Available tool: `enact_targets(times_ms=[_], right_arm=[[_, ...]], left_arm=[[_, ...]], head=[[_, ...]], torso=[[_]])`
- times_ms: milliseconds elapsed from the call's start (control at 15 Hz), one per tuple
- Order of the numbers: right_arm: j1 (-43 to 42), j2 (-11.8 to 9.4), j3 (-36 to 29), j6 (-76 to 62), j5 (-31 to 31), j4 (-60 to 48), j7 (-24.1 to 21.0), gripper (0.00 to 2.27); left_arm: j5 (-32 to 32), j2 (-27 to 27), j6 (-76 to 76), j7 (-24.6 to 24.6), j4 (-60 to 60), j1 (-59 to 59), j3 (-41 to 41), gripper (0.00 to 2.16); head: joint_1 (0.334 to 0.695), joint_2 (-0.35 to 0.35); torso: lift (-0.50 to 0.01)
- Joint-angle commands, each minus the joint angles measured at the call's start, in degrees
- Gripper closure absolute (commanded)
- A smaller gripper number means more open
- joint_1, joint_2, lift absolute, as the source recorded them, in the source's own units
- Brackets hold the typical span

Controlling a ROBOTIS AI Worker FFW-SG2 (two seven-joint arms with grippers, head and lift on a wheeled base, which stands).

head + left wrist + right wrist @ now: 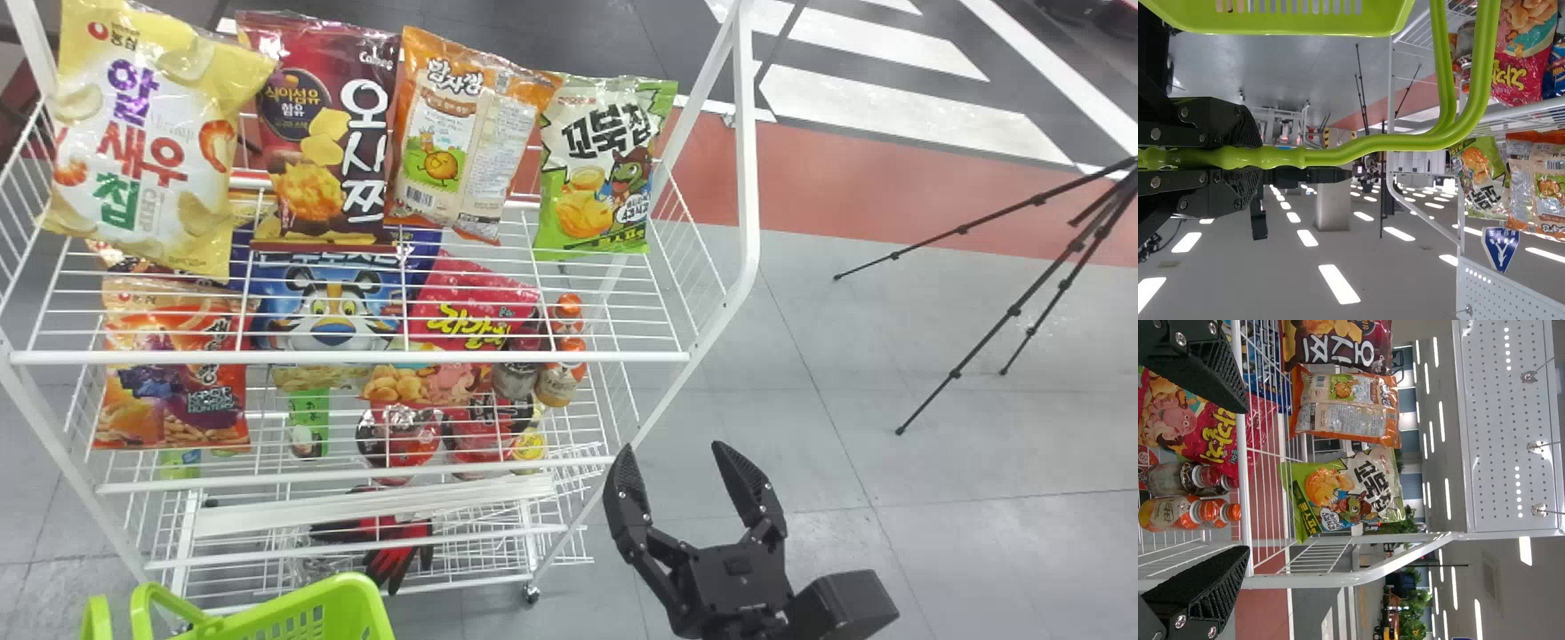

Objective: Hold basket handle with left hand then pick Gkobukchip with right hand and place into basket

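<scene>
Currently | black left tool point(1258, 157) clamped on tubular green plastic handle point(1391, 142) | slotted green plastic basket point(361, 594) at 7 o'clock, head view | black two-fingered right tool point(673, 447) open, empty, 5 o'clock | green-and-white glossy Gkobukchip bag point(605, 169) at 12 o'clock, upright on white wire rack point(356, 357)'s top shelf

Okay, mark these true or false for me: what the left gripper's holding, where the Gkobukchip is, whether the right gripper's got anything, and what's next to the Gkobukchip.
1. The left gripper holds the basket by its handle. True.
2. The Gkobukchip is in the basket. False: it is on the rack's top shelf.
3. The right gripper is open, with nothing between its fingers. True.
4. The red bag is right next to the Gkobukchip. False: the orange bag comes between them.
</scene>
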Motion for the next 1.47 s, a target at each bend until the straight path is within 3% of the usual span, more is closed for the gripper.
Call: enact_targets(times_ms=[0, 867, 1400], right_arm=[[0.0, 0.0, 0.0, 0.0, 0.0, 0.1, 0.0, 0.06], [-0.7, 0.1, -0.1, -0.3, 0.0, 0.3, 0.3, 0.05], [-8.8, 0.5, -1.2, 10.7, 0.2, -0.9, 0.8, 0.05]], left_arm=[[0.0, 0.0, 0.0, 0.0, 0.0, 0.0, 0.0, 1.89], [0.0, 0.0, 0.0, -0.2, 0.2, 0.2, 0.1, 1.89], [0.0, 0.1, 0.0, 0.0, -0.1, 0.2, 0.0, 1.89]], head=[[0.695, -0.35], [0.695, -0.35], [0.695, -0.35]], torso=[[0.0], [0.0], [0.0]])
